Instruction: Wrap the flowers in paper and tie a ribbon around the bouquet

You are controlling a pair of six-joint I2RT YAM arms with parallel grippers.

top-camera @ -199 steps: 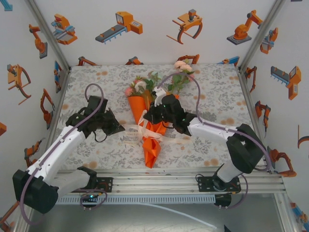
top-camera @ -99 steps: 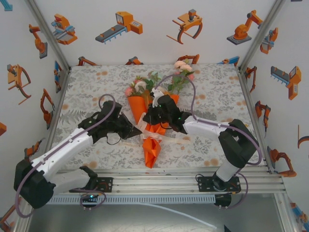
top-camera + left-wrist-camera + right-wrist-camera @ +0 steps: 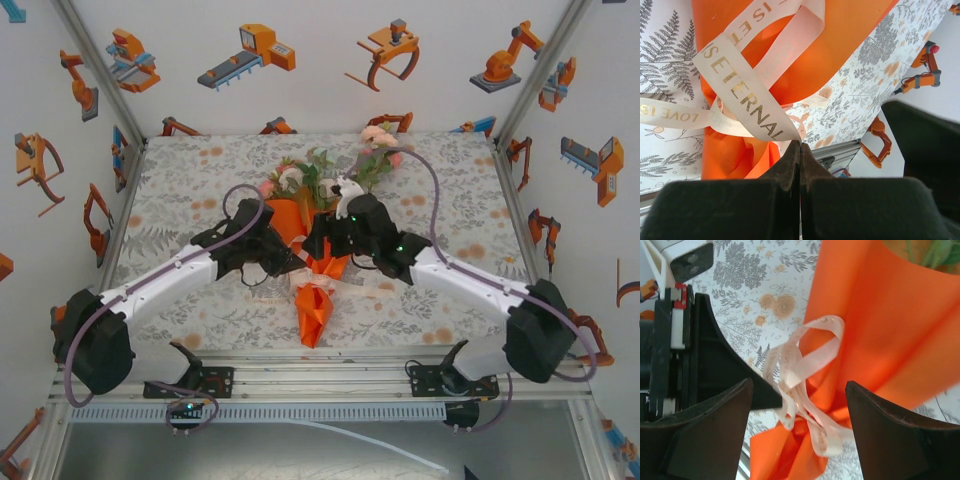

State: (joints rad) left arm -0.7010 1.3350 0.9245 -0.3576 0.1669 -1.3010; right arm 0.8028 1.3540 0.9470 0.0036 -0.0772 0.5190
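My left hand (image 3: 800, 147) is pinched shut on the ribbon (image 3: 747, 107) tail. My right hand (image 3: 799, 390) gapes wide, straddling its loops. The bouquet (image 3: 288, 215) lies between them on the worktop (image 3: 200, 170), stems toward me and blooms away.

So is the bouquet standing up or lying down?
Lying down. The bouquet lies flat on the tablecloth, roses toward the far wall, orange paper tail toward the near edge.
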